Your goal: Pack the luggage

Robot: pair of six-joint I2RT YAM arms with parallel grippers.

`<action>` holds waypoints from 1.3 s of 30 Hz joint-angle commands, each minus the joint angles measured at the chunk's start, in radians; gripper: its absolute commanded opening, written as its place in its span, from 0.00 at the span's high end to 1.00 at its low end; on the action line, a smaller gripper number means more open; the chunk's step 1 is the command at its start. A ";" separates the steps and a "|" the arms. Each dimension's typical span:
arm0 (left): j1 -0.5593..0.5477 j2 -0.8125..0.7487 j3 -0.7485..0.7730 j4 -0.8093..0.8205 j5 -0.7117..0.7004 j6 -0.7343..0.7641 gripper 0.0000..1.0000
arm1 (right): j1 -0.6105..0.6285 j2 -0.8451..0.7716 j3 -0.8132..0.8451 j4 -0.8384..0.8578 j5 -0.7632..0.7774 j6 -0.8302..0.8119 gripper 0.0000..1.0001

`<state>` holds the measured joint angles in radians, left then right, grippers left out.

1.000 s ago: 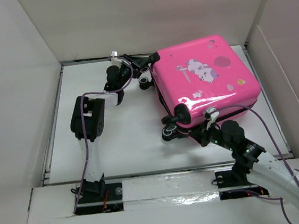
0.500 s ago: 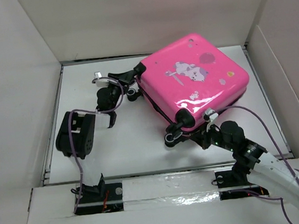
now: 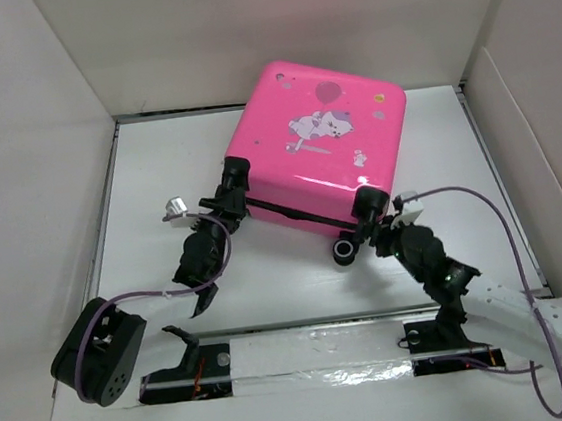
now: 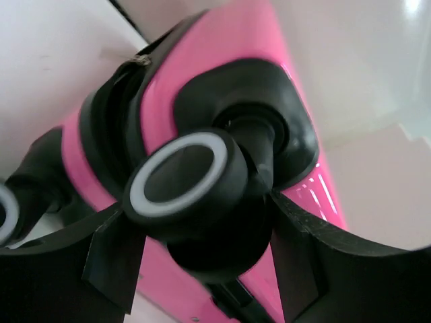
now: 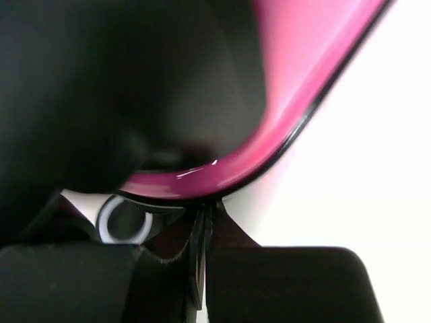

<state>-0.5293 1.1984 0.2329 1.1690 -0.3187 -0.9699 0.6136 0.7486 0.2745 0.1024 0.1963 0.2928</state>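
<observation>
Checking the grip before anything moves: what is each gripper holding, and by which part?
Left gripper clamps the luggage by a corner wheel. Right gripper is shut at its near edge; any hold cannot be told.

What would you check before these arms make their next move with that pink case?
1. Hot-pink hard-shell suitcase lid shut: ok.
2. Left gripper fingers either side of a black, white-rimmed wheel: ok.
3. Firm hold on that wheel: cannot tell.
4. Right gripper shut, at the suitcase's near right corner: ok.
5. Anything packed inside: cannot tell.
</observation>
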 commanded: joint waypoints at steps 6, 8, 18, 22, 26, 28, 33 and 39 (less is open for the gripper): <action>-0.235 -0.026 0.052 0.043 0.312 -0.004 1.00 | 0.768 0.167 0.050 0.460 0.862 0.245 1.00; -0.235 -0.055 0.072 0.003 0.348 -0.018 1.00 | 0.857 0.218 0.080 0.520 0.994 0.160 1.00; -0.359 -0.095 0.219 -0.255 0.554 0.129 0.92 | 0.565 -0.096 0.074 0.340 0.484 0.034 1.00; -0.396 -0.057 0.235 -0.335 0.644 0.163 0.38 | 0.502 -0.190 0.006 0.301 0.393 0.084 1.00; -0.414 0.045 0.299 -0.316 0.699 0.174 0.35 | 0.462 -0.195 -0.041 0.329 0.353 0.109 1.00; -0.440 0.116 0.364 -0.299 0.730 0.165 0.36 | 0.462 -0.180 -0.041 0.335 0.339 0.109 1.00; -0.472 0.239 0.498 -0.192 0.759 0.122 0.38 | 0.462 -0.160 -0.026 0.312 0.318 0.120 1.00; -0.482 0.358 0.617 -0.123 0.738 0.082 0.47 | 0.515 -0.129 -0.093 0.405 0.359 0.180 1.00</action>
<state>-1.0004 1.5341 0.7284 0.8680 0.3840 -0.8627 1.0821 0.6136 0.1707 0.2501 0.5896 0.4240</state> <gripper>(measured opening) 0.556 0.009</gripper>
